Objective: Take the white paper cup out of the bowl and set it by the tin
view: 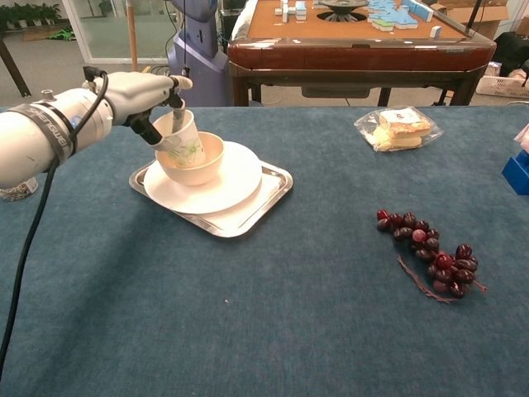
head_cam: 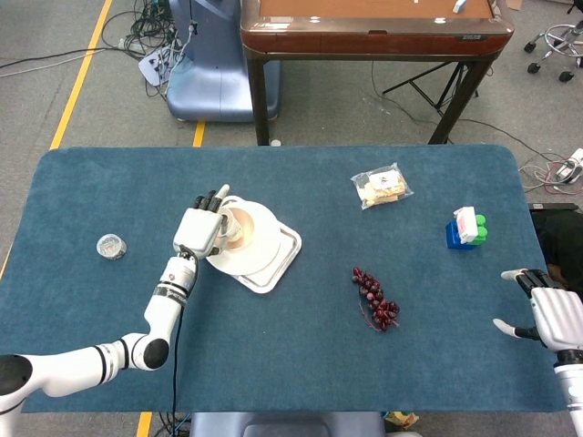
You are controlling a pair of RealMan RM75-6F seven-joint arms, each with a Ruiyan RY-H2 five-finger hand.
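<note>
Left hand (view: pixel 140 87) is pinching the rim of the white paper cup (view: pixel 182 139), which is tilting, its base seemingly inside the bowl (view: pixel 202 165). Bowl is sitting on a plate (view: pixel 231 186) in a metal tray (view: pixel 269 194). Tin (head_cam: pixel 111 246) is lying well apart on the desk (view: pixel 264 331). Right hand (head_cam: pixel 556 317) is resting with fingers spread, holding nothing.

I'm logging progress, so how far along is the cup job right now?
Done: the left hand grips the white paper cup. In hand: the cup is tilted and partly lifted, its base just inside the bowl. Left: clear the bowl and set the cup by the tin, which sits far off to the left.
</note>
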